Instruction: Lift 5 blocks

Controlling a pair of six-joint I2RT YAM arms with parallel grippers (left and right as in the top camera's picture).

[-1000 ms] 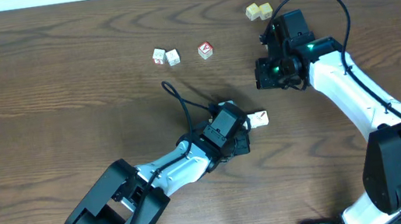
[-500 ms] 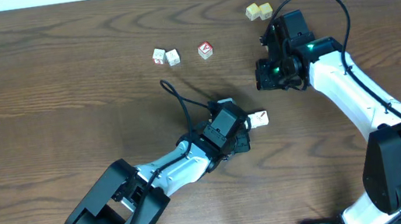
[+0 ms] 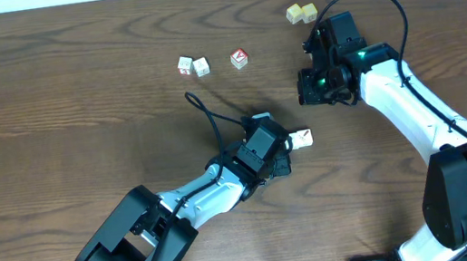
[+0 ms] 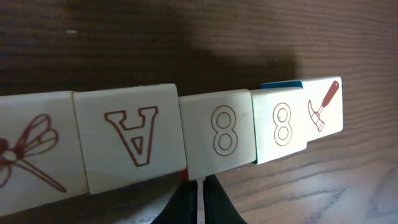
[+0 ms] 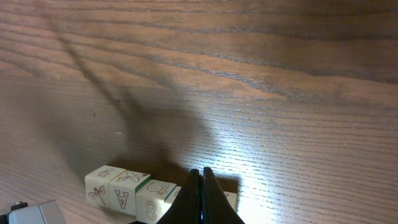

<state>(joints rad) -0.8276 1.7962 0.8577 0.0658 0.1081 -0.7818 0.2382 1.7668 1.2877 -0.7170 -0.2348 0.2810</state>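
Five whitish blocks (image 4: 217,134) lie side by side in a row on the wooden table, their faces printed with a dragonfly, an A, two 8s and a hammer. My left gripper (image 4: 199,182) is shut, its tips at the near edge of the middle block, with nothing between them. From overhead only the end block (image 3: 303,138) shows beside the left gripper (image 3: 284,148); the others are hidden under it. My right gripper (image 5: 200,171) is shut and empty, apart from the row (image 5: 124,190), which it partly hides. Overhead it (image 3: 311,92) hovers up and to the right of the row.
Two more small whitish cubes (image 3: 192,66) and a cube with a red face (image 3: 239,58) sit at the far middle. Two pale yellow cubes (image 3: 300,13) lie behind the right arm. A black cable (image 3: 209,120) loops off the left arm.
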